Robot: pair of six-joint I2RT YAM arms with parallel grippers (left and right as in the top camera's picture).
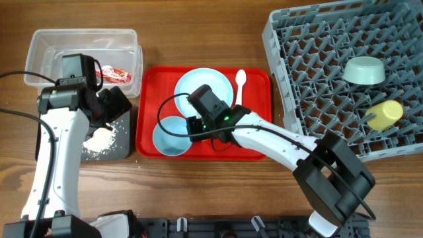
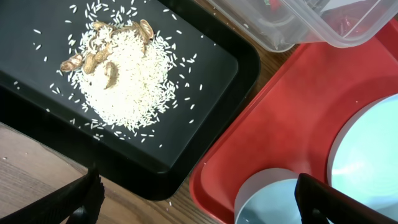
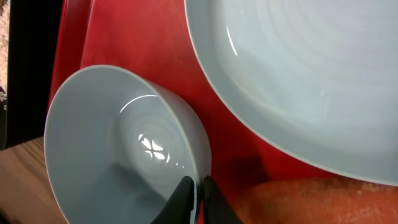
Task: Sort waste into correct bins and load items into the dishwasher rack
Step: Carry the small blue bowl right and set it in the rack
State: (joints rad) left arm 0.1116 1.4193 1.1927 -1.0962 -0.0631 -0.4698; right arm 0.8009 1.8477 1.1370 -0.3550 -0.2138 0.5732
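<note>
**Right gripper pinches the light blue bowl on the red tray**

Seen from above, a red tray (image 1: pixel 149 92) sits mid-tabletop. The light blue bowl (image 1: pixel 168 140) lies at its 7 o'clock, the pale blue plate (image 1: pixel 192 80) at 12 and the white spoon (image 1: pixel 240 80) at 2. The right gripper (image 3: pixel 198 186) is narrowly clamped on the bowl's rim. The left gripper (image 2: pixel 202 208), wide and holding nothing, hovers over the black tray (image 2: pixel 211 68) of rice scraps (image 2: pixel 127 81) at 9 o'clock. The grey rack (image 1: pixel 310 66) at 3 o'clock holds the green bowl (image 1: pixel 363 71) and the yellow cup (image 1: pixel 385 114).
</note>
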